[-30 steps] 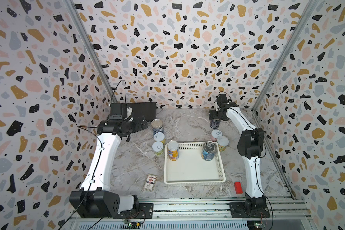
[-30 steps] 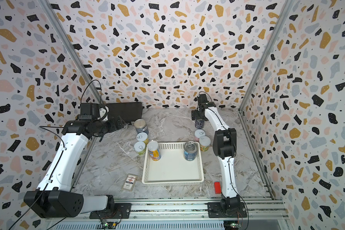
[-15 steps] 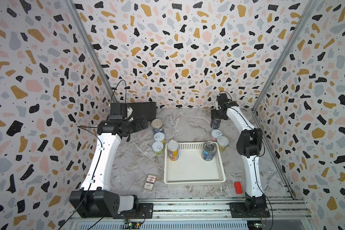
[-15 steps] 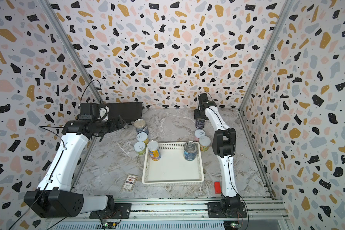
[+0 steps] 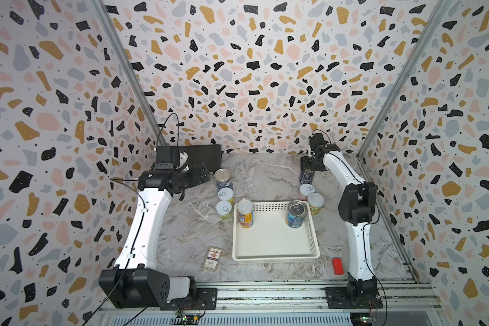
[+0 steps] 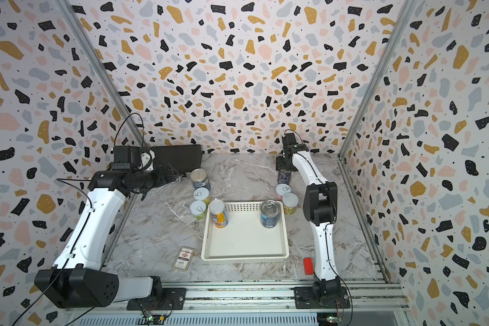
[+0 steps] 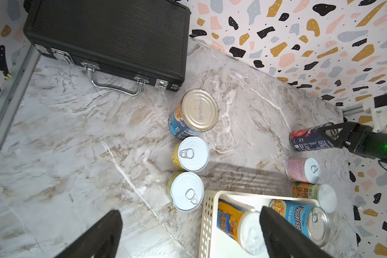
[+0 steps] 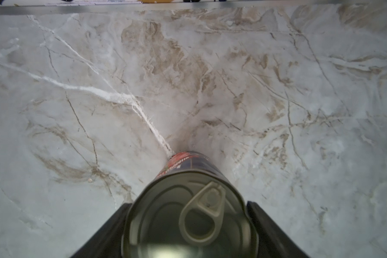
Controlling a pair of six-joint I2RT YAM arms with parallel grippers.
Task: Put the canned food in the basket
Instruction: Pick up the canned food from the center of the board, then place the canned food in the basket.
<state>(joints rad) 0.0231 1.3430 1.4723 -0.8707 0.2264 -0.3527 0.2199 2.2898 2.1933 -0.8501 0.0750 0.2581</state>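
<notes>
Two of the eight cans sit in the basket [image 5: 275, 257]: the yellow can [image 5: 245, 213] and the blue can [image 5: 295, 214]. Six stand outside it on the worktop [image 5: 198, 231]. My right fingers [image 8: 112, 232] clamp the dark can [image 5: 306, 176]; my left fingers [image 7: 98, 236] gape empty.

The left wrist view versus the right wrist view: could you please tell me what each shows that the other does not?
Only the left wrist view: the black briefcase, the basket holding two cans, and five loose cans. Only the right wrist view: the pull-tab lid of the dark blue can. Both: that can, held in the right gripper, and the marble tabletop.
</notes>
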